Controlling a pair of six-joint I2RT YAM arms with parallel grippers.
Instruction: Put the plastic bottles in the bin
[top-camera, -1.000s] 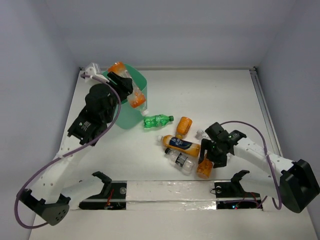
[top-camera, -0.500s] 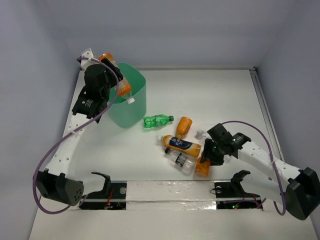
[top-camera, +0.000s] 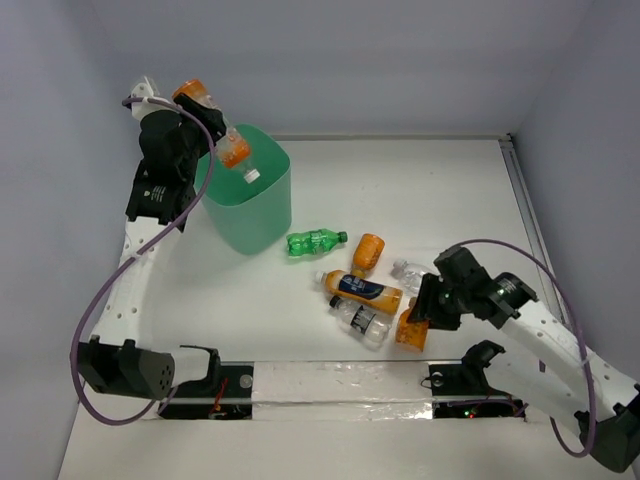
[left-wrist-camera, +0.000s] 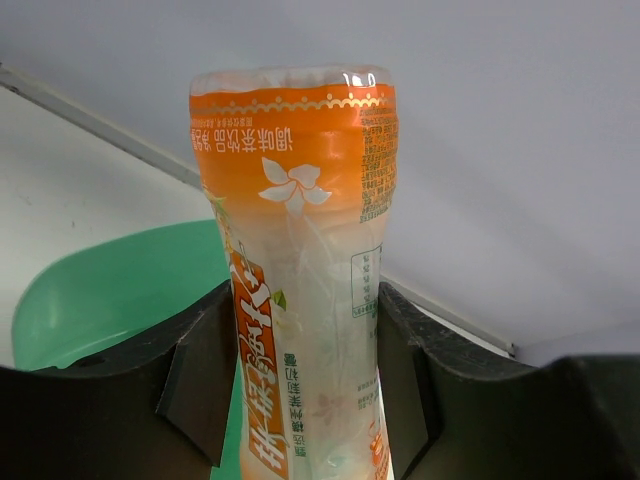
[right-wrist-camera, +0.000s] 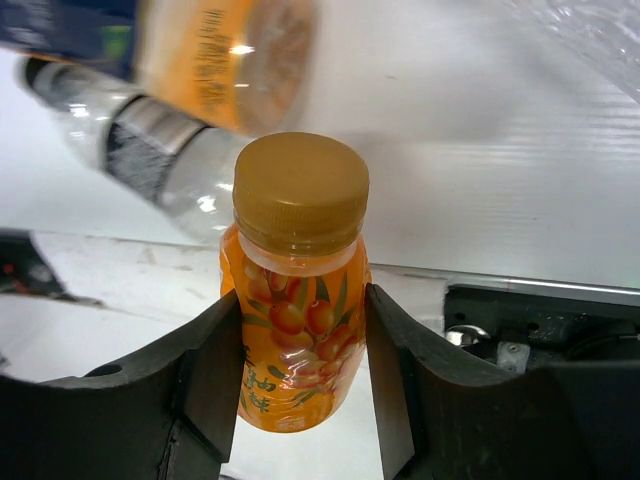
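My left gripper (top-camera: 200, 128) is shut on an orange-and-clear bottle (top-camera: 218, 128), held tilted high over the back left rim of the mint-green bin (top-camera: 283, 170), white cap pointing down into it. In the left wrist view the bottle (left-wrist-camera: 295, 250) fills the gap between the jaws (left-wrist-camera: 295, 390), with the bin (left-wrist-camera: 100, 295) below. My right gripper (top-camera: 424, 316) is shut on a small orange bottle (top-camera: 409, 331) with a gold cap (right-wrist-camera: 298, 190), low near the table's front. A green bottle (top-camera: 317, 241), an orange one (top-camera: 368, 252), a blue-labelled orange one (top-camera: 365, 290) and two clear ones (top-camera: 362, 322) (top-camera: 408, 271) lie mid-table.
A taped strip with black brackets (top-camera: 340, 378) runs along the table's near edge, just in front of my right gripper. Grey walls close the back and both sides. A metal rail (top-camera: 522, 185) lines the right edge.
My left arm has risen and swung back and left, carrying the bottle from over the bin's mouth to high over its back left rim. My right gripper has shifted slightly right with its orange bottle.
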